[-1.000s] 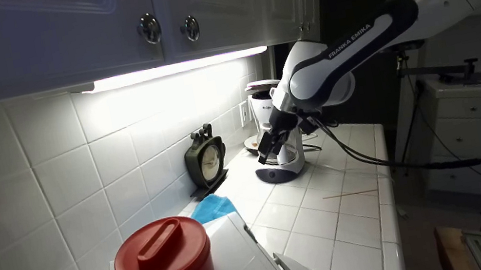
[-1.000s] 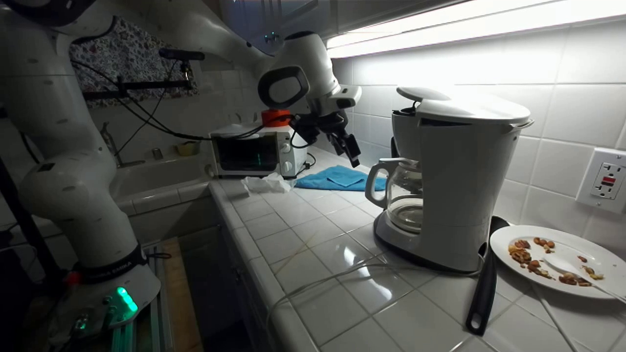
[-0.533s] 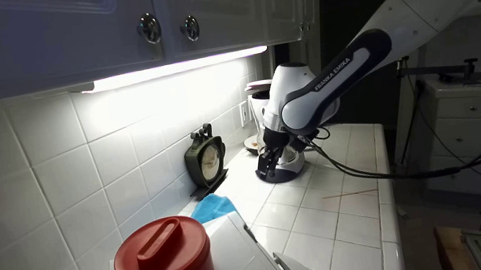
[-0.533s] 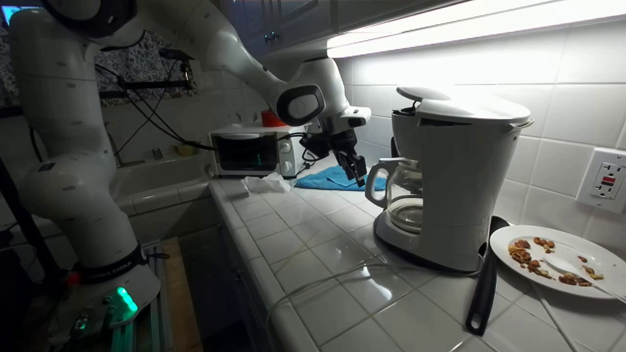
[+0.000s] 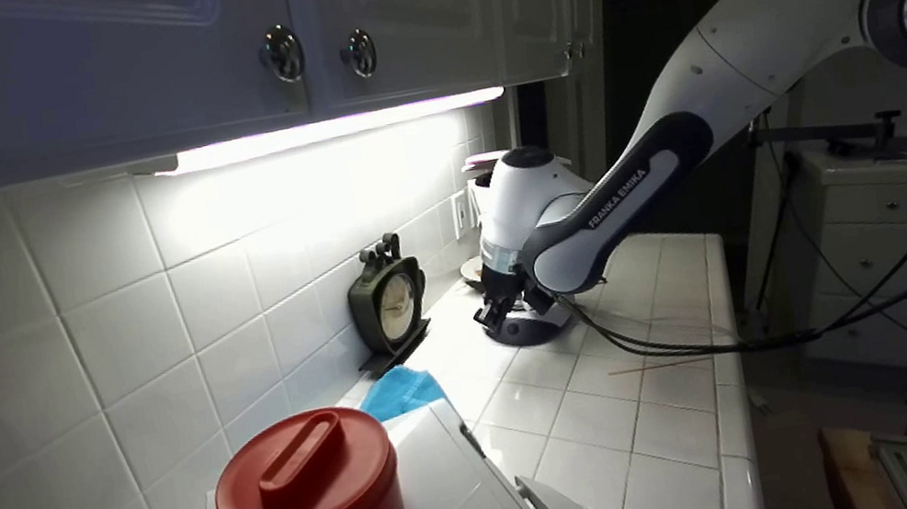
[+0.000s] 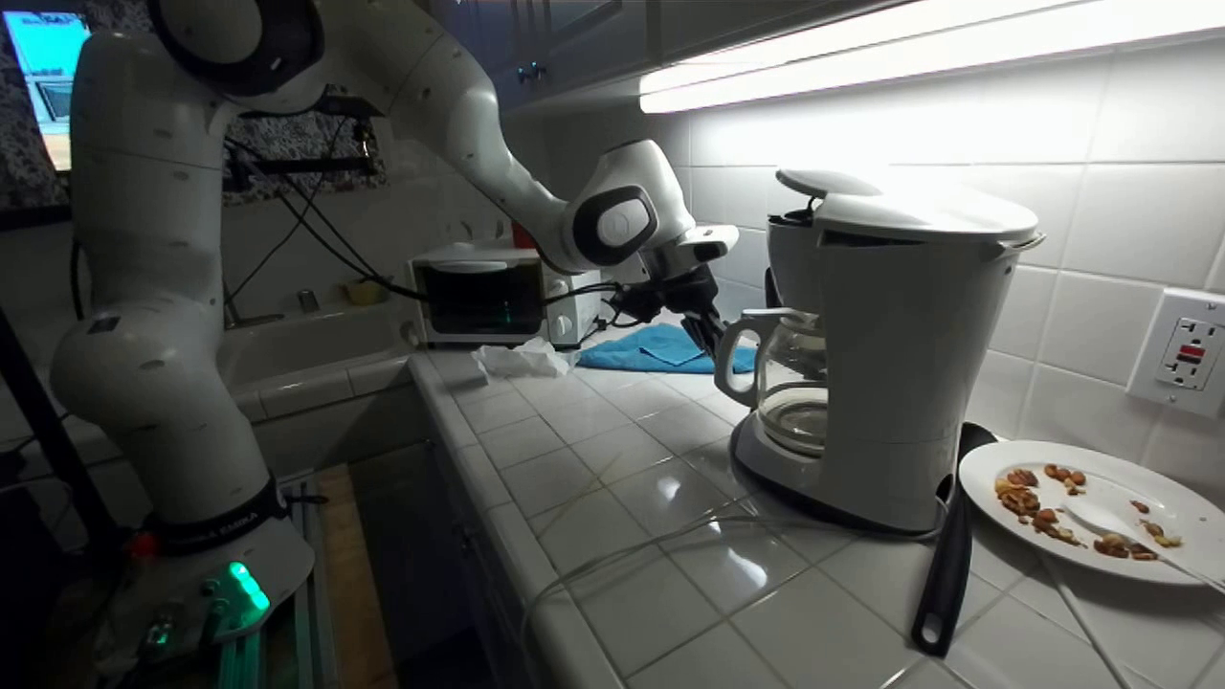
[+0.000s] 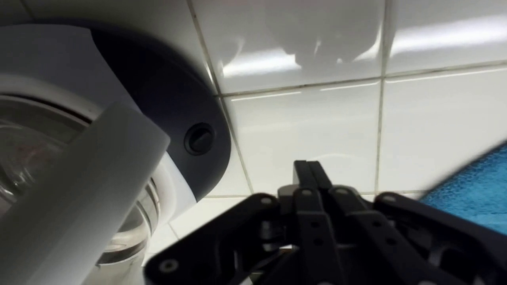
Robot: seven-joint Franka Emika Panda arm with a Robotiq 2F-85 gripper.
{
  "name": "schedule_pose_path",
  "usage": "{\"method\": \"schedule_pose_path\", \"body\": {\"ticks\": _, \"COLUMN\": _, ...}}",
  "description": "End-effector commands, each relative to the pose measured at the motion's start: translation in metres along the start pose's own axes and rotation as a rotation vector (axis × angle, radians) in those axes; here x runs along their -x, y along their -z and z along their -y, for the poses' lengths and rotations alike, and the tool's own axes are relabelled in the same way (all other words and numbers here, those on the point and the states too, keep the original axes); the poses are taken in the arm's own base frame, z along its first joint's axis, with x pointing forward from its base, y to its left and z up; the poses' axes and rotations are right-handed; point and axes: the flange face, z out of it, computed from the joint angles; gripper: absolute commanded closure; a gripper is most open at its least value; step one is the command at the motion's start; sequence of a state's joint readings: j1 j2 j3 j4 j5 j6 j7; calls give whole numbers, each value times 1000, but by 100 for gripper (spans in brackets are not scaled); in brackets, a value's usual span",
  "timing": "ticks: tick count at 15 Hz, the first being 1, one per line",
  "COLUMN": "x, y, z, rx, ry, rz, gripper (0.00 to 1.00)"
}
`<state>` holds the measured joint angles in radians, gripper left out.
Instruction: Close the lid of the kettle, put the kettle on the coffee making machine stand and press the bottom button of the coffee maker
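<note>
I'm holding the gripper point(image 7: 308, 161) angled down over the tiled counter point(image 7: 305, 122), and in the wrist view I'm seeing its fingertips point(image 7: 303, 172) pressing flat against each other. Left of them in that view the coffee maker point(image 6: 909, 383) is standing, its dark base point(image 7: 158, 79) carrying a round button point(image 7: 199, 138), with a stretch of tile showing between button and fingers. Farther left, the glass kettle point(image 6: 790, 368) is sitting on the coffee maker's stand point(image 6: 790, 464), its white handle point(image 7: 87, 186) jutting toward the fingers but apart from them. Right of the fingers, a blue cloth point(image 7: 475, 194) is lying on the tile. Well away from the hand, a toaster oven point(image 6: 483, 297) is standing on the counter, a red container point(image 5: 311, 503) resting on top. Past the coffee maker from the hand, in an exterior view, a white plate point(image 6: 1196, 517) is holding food scraps point(image 6: 1019, 502) and a pale utensil point(image 6: 1101, 522).
</note>
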<state>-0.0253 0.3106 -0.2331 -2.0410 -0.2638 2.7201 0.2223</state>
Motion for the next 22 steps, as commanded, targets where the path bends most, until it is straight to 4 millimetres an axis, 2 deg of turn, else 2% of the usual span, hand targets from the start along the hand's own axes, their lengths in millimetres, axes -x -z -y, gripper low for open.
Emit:
{"method": "schedule_pose_path", "body": {"ticks": 1, "x": -7, "y": -10, "z": 10, "rx": 100, "ry": 13, "rz": 2, "gripper": 100}}
{"method": "schedule_pose_path", "body": {"ticks": 8, "x": -6, "y": -17, "z": 13, "rx": 189, "ry": 37, "rz": 26, "gripper": 99}}
{"method": "schedule_pose_path", "body": {"ticks": 22, "x": 5, "y": -24, "z": -11, "rx": 237, "ry": 17, "rz": 87, "gripper": 99}}
